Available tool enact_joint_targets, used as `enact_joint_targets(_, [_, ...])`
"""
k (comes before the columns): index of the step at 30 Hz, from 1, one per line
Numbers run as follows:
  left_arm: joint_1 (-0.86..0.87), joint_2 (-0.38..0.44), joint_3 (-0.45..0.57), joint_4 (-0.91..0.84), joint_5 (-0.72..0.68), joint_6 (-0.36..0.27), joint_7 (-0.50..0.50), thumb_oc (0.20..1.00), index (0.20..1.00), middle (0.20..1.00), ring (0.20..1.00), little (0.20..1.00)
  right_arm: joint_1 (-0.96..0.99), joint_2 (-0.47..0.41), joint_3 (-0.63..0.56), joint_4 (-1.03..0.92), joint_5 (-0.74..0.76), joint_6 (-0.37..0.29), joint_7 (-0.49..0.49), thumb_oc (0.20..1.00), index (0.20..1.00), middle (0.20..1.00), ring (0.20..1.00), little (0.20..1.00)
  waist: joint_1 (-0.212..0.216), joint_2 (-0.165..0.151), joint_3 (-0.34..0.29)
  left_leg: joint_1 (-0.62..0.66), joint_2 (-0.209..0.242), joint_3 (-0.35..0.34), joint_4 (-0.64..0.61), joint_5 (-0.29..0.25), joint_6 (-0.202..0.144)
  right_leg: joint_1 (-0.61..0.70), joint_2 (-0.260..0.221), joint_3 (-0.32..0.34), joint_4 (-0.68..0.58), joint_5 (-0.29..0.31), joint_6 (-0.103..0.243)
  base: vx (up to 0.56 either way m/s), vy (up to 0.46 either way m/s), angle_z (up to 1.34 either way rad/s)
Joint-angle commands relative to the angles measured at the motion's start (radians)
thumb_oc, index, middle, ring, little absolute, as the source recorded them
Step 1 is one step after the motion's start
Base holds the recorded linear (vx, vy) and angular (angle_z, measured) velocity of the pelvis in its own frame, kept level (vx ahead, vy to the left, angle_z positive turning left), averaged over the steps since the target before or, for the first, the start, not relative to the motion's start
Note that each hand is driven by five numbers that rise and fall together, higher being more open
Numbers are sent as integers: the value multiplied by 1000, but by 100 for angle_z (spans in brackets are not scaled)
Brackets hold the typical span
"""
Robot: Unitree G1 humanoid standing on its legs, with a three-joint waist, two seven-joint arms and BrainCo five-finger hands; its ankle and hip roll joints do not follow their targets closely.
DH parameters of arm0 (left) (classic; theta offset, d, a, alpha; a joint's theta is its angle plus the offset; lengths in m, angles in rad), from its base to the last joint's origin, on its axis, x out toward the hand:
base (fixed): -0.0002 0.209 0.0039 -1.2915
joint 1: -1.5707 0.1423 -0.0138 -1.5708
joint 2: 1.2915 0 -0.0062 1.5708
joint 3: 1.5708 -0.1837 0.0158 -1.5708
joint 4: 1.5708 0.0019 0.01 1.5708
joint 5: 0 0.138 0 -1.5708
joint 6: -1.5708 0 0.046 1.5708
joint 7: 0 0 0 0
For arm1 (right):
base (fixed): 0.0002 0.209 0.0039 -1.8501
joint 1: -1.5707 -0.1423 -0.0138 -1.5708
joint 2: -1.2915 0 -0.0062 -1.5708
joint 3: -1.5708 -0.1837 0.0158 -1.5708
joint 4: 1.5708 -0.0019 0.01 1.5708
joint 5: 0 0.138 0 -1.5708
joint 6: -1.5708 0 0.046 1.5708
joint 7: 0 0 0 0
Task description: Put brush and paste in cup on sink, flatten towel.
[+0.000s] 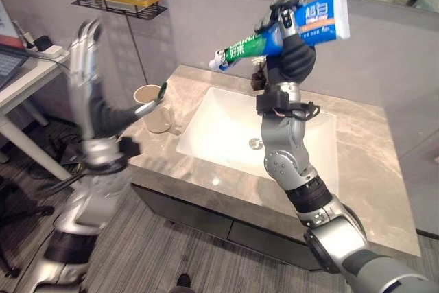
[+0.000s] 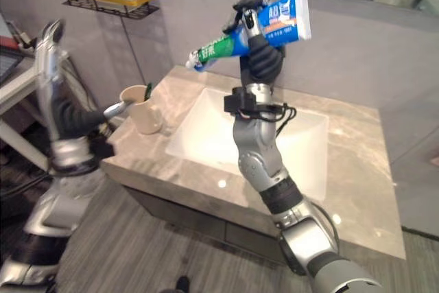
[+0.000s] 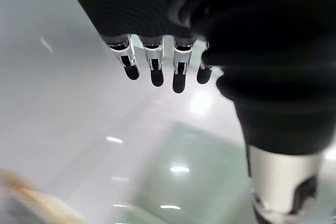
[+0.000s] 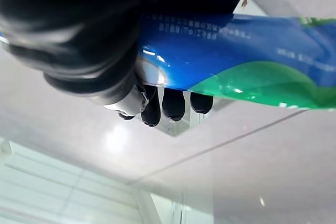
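Head camera: the right hand (image 1: 293, 36) is raised high above the basin (image 1: 226, 128), fingers curled round a blue-and-green toothpaste tube (image 1: 288, 29) whose cap end slants down toward the robot's left. Well below and left of it, a beige cup (image 1: 152, 109) stands on the marble counter (image 1: 370, 169) with a brush (image 1: 160, 92) inside.

Left wrist camera: the left hand (image 3: 173, 35) holds nothing, fingers (image 3: 155, 69) straight.

Right wrist camera: dark fingertips (image 4: 173, 103) wrap under the tube.

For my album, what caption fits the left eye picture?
Right hand lifts the toothpaste high above the sink, cup waiting.
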Motion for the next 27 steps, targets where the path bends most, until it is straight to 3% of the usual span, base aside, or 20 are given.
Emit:
enact_joint_targets(1, [17,87,4,82,-87,-12,47,1000,1000,1000,1000,1000,-183,-1,-28,24,-53,-13,-16,200,200,200,200,200,28,-81,-15,-29,1,30,6,21,4,45,-134,5,29,130,65,-17,1,24])
enact_joint_targets(5, [120,0,34,270,-306,5,16,1000,1000,1000,1000,1000,-257,-63,1,90,-85,36,-14,200,200,200,200,200,71,-106,-9,-62,-22,-5,6,28,11,56,-144,-36,21,154,75,9,5,29])
enact_joint_targets(7, [137,-10,23,295,-322,8,-9,1000,1000,1000,1000,1000,-270,-67,10,118,-81,45,-9,200,200,200,200,200,74,-109,-9,-70,-24,-8,6,30,13,52,-148,-39,21,162,77,4,29,30])
enact_joint_targets(11, [169,8,-190,624,-230,50,-175,1000,1000,1000,1000,1000,-391,-109,88,272,-122,98,14,200,200,200,200,200,103,-126,-1,-107,-49,-29,6,39,21,53,-159,-67,9,191,92,-6,46,14])
enact_joint_targets(14, [168,-9,-276,687,-230,49,-236,1000,1000,1000,1000,1000,-410,-118,108,321,-160,116,3,200,200,200,200,200,103,-128,6,-114,-55,-37,6,34,25,52,-161,-72,13,197,96,-4,28,14])
enact_joint_targets(17, [169,29,-332,679,-167,39,-258,1000,1000,1000,1000,1000,-419,-126,110,345,-165,117,-1,200,200,200,200,200,105,-128,8,-129,-64,-46,6,39,31,42,-165,-75,19,208,98,-11,36,7])
enact_joint_targets(27, [152,24,-323,692,-210,39,-272,1000,1000,1000,1000,1000,-398,-158,99,439,-156,129,-8,200,200,200,200,200,112,-124,22,-151,-85,-79,6,43,40,44,-174,-104,36,219,101,-6,21,5])
